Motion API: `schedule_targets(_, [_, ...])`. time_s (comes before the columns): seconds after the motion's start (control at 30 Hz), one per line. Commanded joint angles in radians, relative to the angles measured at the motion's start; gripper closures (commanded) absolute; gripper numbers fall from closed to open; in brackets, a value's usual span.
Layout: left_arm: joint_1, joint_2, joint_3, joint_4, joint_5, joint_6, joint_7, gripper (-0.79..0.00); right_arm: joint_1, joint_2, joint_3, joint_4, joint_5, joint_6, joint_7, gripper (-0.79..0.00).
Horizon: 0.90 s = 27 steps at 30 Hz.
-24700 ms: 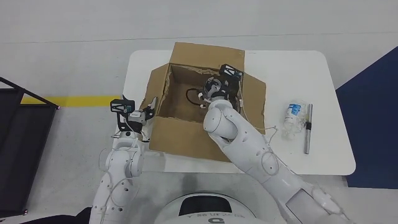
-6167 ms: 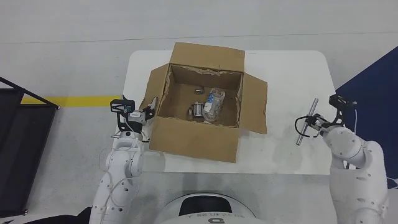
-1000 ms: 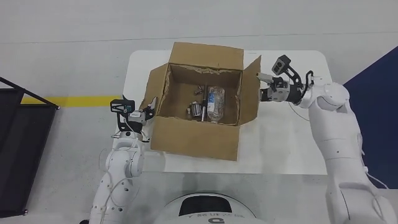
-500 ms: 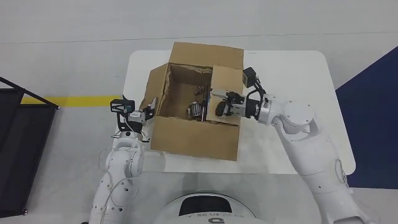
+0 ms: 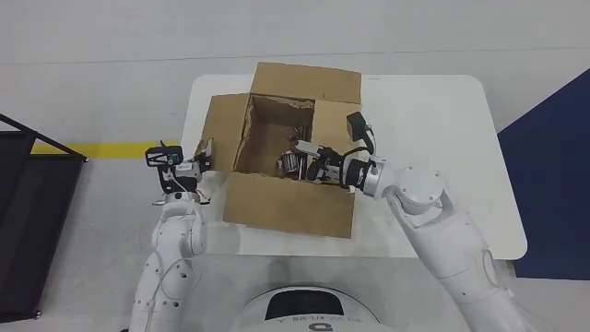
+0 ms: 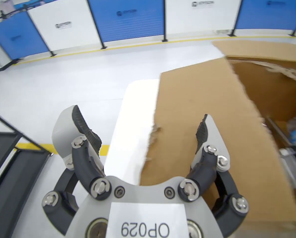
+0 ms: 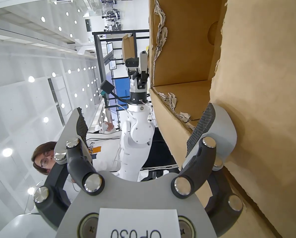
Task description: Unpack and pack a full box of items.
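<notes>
Evidently packing is nearing its end: the loaded brown cardboard box (image 5: 286, 205) is sitting on the white counter (image 5: 433, 111), the right arm (image 5: 415, 189), jaws released, pressing one flap (image 5: 335, 116) inward, the left arm (image 5: 175, 229), jaws released, hovering beside another.

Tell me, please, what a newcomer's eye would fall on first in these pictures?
The open cardboard box in the middle of the white table stands out first, with small items on its floor. The right end effector, open, hangs over the box with one finger against cardboard; the left end effector, also open, sits beside the outspread left flap.
</notes>
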<state>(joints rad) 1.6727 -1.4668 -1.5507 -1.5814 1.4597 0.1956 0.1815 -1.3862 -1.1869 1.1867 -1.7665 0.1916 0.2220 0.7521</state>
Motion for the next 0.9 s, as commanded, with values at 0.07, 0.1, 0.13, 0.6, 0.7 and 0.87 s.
schedule_targets(0.07, [-0.031, 0.000, -0.026, 0.120, -0.020, 0.074, 0.040, -0.785, 0.000, 0.000, 0.000, 0.000, 0.000, 0.000, 0.000, -0.785])
schedule_targets(0.1, [-0.044, 0.000, -0.026, 0.155, -0.007, 0.088, 0.043, -0.785, 0.000, 0.000, 0.000, 0.000, 0.000, 0.000, 0.000, -0.785])
schedule_targets(0.13, [-0.055, 0.000, -0.023, 0.188, 0.008, 0.107, 0.046, -0.785, 0.000, 0.000, 0.000, 0.000, 0.000, 0.000, 0.000, -0.785])
schedule_targets(0.6, [-0.086, -0.009, 0.031, 0.311, -0.013, 0.105, 0.134, -0.785, 0.000, 0.000, 0.000, 0.000, 0.000, 0.000, 0.000, -0.785])
schedule_targets(0.7, [-0.052, -0.010, 0.026, 0.218, -0.069, 0.057, 0.147, -0.785, 0.000, 0.000, 0.000, 0.000, 0.000, 0.000, 0.000, -0.785])
schedule_targets(0.87, [0.024, -0.001, -0.008, 0.045, -0.095, -0.015, 0.132, -0.785, 0.000, 0.000, 0.000, 0.000, 0.000, 0.000, 0.000, -0.785])
